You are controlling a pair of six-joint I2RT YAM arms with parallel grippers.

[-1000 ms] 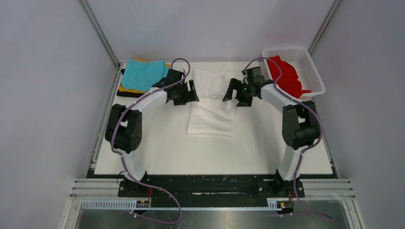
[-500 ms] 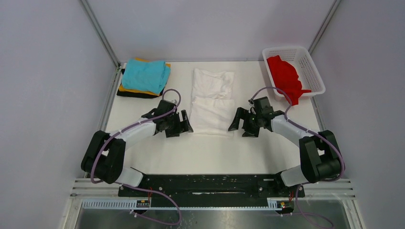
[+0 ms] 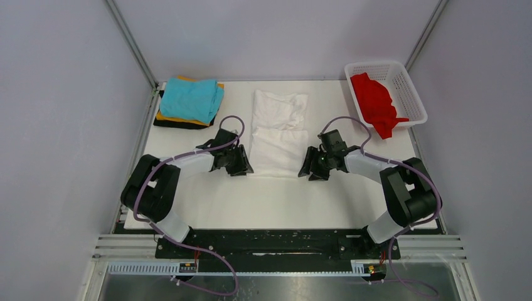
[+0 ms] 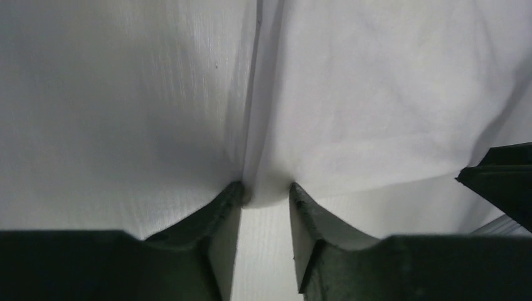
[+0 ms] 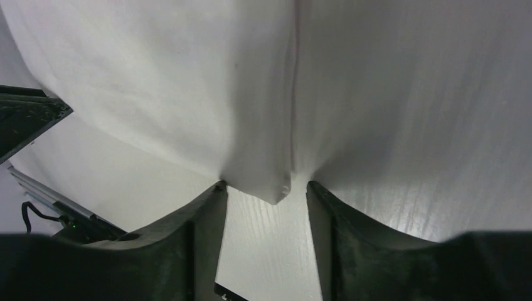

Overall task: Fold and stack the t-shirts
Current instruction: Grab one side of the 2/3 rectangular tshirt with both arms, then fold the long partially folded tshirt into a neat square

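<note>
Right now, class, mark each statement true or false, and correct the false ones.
1. The red shirt is in the basket. True.
2. The white shirt is in the basket. False: it lies on the table, outside the basket.
3. The teal shirt tops the pile at the far left. True.
4. The left gripper holds the teal shirt. False: it sits open at a near corner of the white shirt.
5. The right gripper is at the white shirt's other near corner. True.

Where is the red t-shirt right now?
In the top view, the red t-shirt lies in the white mesh basket at the far right corner of the table, one end spilling over the basket's near rim.
</note>
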